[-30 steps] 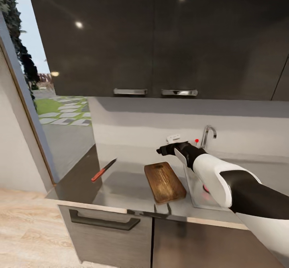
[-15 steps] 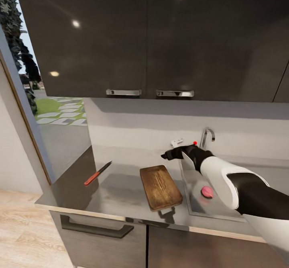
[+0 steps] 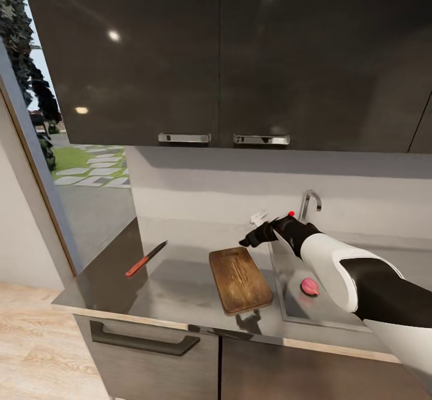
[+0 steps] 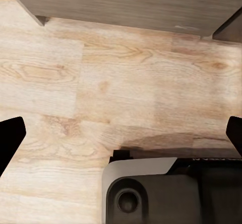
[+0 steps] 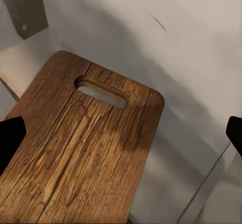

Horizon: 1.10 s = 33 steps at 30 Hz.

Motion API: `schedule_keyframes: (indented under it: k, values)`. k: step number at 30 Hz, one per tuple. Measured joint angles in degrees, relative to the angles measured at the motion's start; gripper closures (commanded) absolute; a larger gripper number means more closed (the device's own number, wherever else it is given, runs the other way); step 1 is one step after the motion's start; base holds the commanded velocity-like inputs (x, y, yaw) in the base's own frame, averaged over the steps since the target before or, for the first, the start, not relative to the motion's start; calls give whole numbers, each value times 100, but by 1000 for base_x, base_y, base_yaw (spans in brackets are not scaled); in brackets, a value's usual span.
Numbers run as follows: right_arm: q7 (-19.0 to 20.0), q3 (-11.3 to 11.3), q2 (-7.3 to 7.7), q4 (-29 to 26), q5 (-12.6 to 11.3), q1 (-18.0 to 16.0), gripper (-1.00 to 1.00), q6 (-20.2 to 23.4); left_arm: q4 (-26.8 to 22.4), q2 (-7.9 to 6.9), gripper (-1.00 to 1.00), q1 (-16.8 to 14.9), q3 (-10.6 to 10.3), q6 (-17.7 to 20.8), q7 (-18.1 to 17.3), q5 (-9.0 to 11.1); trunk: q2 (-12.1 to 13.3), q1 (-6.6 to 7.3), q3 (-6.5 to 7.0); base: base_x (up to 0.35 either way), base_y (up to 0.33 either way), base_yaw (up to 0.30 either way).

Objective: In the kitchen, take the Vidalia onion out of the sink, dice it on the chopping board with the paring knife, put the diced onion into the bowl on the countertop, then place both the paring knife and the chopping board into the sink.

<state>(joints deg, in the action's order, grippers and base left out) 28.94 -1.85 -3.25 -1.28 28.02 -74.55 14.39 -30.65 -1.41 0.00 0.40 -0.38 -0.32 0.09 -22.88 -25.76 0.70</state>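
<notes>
The Vidalia onion lies pink on the floor of the sink, which we see from the head camera beside the chrome faucet with its red knob. In that view we count one chopping board on the countertop, just left of the basin, and one paring knife well apart to the left. Our right gripper hangs over the board's far end, with a white object behind it that we cannot identify. The right wrist camera adds the board's grain and its slot-shaped hole, with our fingertips at opposite frame edges, spread wide. The left wrist camera looks down on wood floor and the robot base, its fingertips likewise parted and empty.
</notes>
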Motion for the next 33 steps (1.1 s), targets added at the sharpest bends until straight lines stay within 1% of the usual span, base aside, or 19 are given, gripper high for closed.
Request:
schedule_keyframes:
  k: [2, 8, 15, 20, 33]
  values:
    - [19, 0, 0, 0, 38, 0, -100, -3, -1, 0, -100, 0, 0, 0, 0, 2, 0, 1, 0, 154, 0, 0]
    - [30, -2, 0, 8, 48, 45, -100, -19, -1, -2, -100, 0, 0, 0, 0, 5, 0, 2, 0, 246, 0, 0]
    - [31, -4, -1, 9, 52, 171, -100, -204, -1, -5, -100, 0, 0, 1, 0, 5, 0, 2, 0, 255, 0, 0]
    - [30, -1, 0, 9, 51, 197, -100, -220, 5, -2, -100, 0, 0, -1, 0, 5, 0, 1, 0, 208, 0, 0]
    - [30, -6, 0, 8, 51, 211, -100, -228, 59, 2, -100, 0, -16, -2, 0, 6, 0, 0, 0, 27, 0, 0]
